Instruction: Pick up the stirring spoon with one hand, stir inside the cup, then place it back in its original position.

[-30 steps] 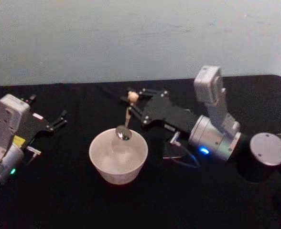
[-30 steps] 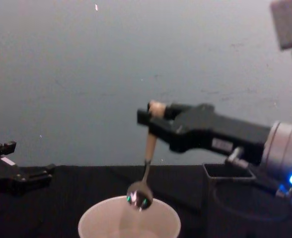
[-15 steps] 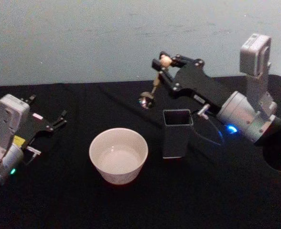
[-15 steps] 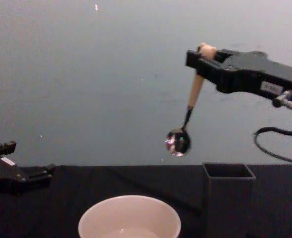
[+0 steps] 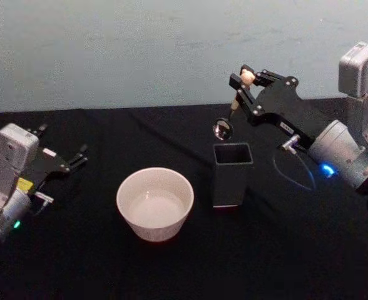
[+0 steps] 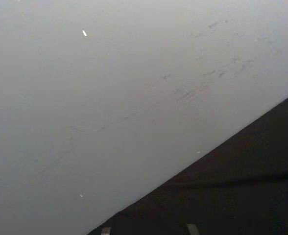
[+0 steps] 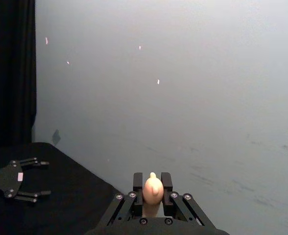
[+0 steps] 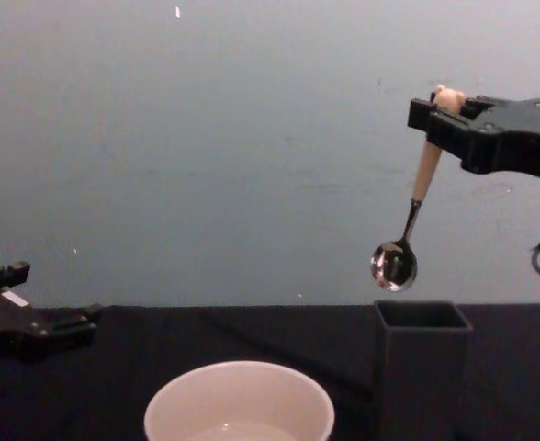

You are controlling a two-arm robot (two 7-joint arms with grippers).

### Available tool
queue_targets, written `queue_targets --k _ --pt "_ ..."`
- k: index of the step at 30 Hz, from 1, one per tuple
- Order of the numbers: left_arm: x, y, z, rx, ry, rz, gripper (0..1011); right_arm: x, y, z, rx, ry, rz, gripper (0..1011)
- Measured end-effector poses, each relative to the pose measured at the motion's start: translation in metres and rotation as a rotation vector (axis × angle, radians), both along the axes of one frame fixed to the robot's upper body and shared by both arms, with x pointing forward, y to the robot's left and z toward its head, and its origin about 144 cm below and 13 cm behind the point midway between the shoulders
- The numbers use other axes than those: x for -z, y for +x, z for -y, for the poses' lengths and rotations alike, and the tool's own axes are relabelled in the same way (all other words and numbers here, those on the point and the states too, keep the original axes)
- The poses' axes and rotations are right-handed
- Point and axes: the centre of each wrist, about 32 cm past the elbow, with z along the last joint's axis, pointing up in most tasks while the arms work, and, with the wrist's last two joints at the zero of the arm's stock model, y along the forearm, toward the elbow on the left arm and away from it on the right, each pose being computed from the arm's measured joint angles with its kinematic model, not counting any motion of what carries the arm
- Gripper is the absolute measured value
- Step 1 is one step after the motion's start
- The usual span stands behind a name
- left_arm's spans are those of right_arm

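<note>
Our right gripper [image 5: 245, 80] is up in the air over the right half of the black worktop [image 5: 284, 250], its arm reaching in from 3 o'clock in the head view. Its fingers are clamped on the top of the spoon [image 5: 234, 103], just under the tiny bear head, which pokes out between the two fingertips in the right wrist view. The spoon hangs free from that grip and tilts, bear head toward 1 o'clock and shiny bowl toward 7 o'clock as we see it from the chest. The bowl hovers just above the mouth of the dark square holder [image 5: 232, 178], over its left rim, and is clear of it. It touches neither the holder nor the cup. The cup [image 5: 153, 228] stands upright on the worktop at the holder's 9 o'clock, near it but apart, with the spoon well above and to the right of its rim. Our left gripper [image 5: 62, 140] sits low at the cup's 9 o'clock, well apart from it. Its fingers are spread wide with nothing between them, pointing toward 2 o'clock in the head view.
</note>
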Motion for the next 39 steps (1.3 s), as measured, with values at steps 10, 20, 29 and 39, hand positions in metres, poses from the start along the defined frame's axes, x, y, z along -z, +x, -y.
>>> queue_targets --k 10,20,29,39 --pt "0.0 0.0 0.0 0.0 0.0 0.0 1001 -0.002 -0.007 0.004 0.008 0.007 -0.017 214" --pt "0.0 0.0 0.0 0.0 0.0 0.0 1001 -0.002 -0.013 0.005 -0.003 0.012 -0.034 214" --pt "0.0 0.0 0.0 0.0 0.0 0.0 1001 -0.003 -0.019 0.006 -0.015 0.013 -0.037 214" --pt "0.0 0.0 0.0 0.0 0.0 0.0 1001 0.0 -0.024 0.009 -0.018 0.003 -0.052 214"
